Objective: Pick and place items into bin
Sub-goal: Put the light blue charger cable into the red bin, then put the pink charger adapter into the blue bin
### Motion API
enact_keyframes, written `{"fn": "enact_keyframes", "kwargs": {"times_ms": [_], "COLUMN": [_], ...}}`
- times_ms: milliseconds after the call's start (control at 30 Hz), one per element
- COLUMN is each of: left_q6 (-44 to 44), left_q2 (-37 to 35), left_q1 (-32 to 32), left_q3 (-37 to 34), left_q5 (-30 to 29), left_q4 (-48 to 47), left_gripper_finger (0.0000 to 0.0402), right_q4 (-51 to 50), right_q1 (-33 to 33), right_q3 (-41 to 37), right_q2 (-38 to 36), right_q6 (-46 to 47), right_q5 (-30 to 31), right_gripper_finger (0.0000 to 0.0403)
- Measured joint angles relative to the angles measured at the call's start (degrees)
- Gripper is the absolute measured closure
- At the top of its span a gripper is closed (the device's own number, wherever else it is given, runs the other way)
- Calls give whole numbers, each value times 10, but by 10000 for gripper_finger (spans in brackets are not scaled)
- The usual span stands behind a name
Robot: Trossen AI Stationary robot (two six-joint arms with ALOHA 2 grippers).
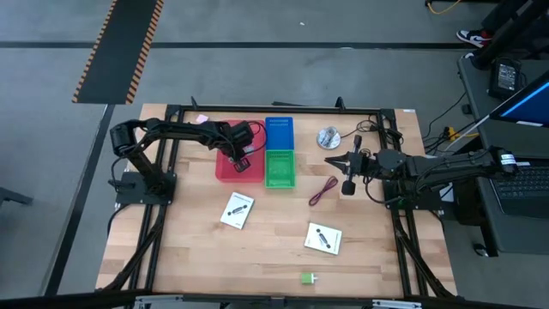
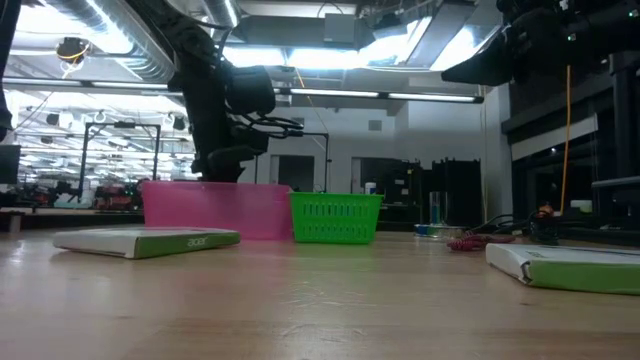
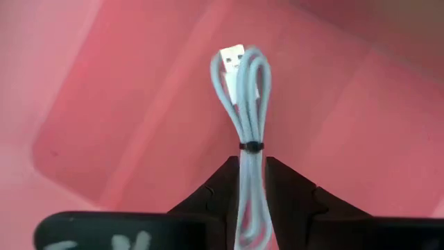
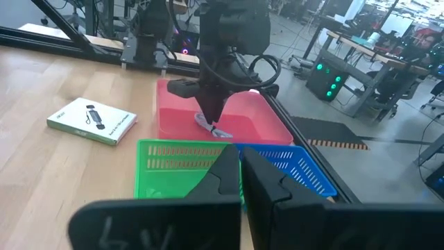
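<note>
Wooden planks make the table top [image 1: 257,257], and around it is a grey floor with a black and orange striped strip. On the left side, the left arm reaches over the red bin [image 1: 230,167]. The left gripper [image 3: 253,191] hangs above the inside of this bin, and a pale grey-blue cable [image 3: 244,104] stands between its fingers. The cable is folded into a narrow bundle, tied with a small black band, and its white USB plug is at the far end. The fingers stand close on both sides of the cable, but I cannot tell if they press it or are already loose.

Below the red bin on the table lies a white card [image 1: 238,210] with black marks. Beside the red bin on its right are a blue basket [image 1: 279,133] and a green basket [image 1: 280,168], touching each other. Farther right lies a second white card [image 1: 324,239], and under it, near the table edge, a tiny green block [image 1: 307,278]. A dark red cable [image 1: 322,190] lies loose between the green basket and the right arm. A round silver disc [image 1: 328,137] is near the far edge. The right gripper [image 1: 349,163] waits over the table beside the dark red cable, its fingers fully closed and holding nothing.
</note>
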Motion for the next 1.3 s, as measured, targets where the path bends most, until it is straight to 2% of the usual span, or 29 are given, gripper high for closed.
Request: {"fn": "enact_keyframes", "kwargs": {"times_ms": [400, 533, 933, 1100, 1300], "left_q6": [30, 77, 110, 130, 154], "left_q2": [-2, -5, -7, -43, -113], "left_q1": [0, -5, -10, -9, -2], "left_q3": [5, 45, 151, 154, 137], "left_q5": [-1, -1, -15, -45, -45], "left_q4": [-8, -60, -194, -213, -202], "left_gripper_finger": [311, 311, 311, 311, 311], "right_q4": [1, 15, 8, -1, -20], "right_q1": [0, 0, 0, 0, 0], "right_q3": [0, 0, 0, 0, 0], "right_q2": [0, 0, 0, 0, 0], "right_q6": [0, 0, -28, -28, -19], "right_q5": [0, 0, 0, 0, 0], "right_gripper_finger": [402, 402, 402, 402, 402]}}
